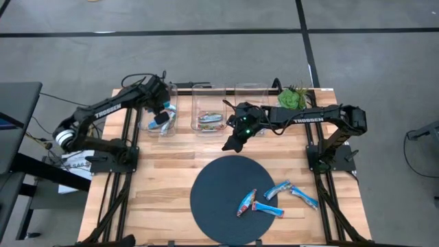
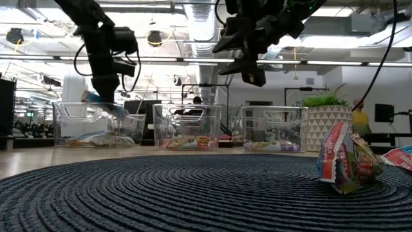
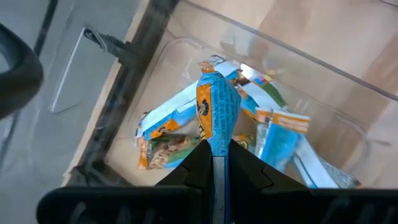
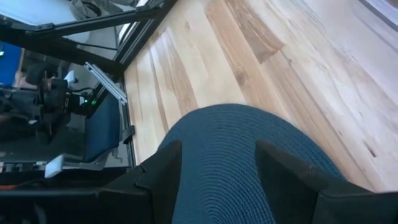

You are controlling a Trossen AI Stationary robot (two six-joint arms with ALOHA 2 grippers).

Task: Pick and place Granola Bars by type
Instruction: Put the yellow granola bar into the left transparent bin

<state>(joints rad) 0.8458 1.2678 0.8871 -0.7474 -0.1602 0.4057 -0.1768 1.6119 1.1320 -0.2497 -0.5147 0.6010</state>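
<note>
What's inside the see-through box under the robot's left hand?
The left bin holds a pile of blue granola bars. The left gripper holds another blue bar above them, hiding whatever lies underneath.

The high view looks straight down on the whole table. The low view sits at mat level, facing the bins. Wrist views look closely past fingers; the mat appears in three views.

The left bin is blocked by the left claw over it. The middle bin stands uncovered. Bare worktop lies left of the mat.
</note>
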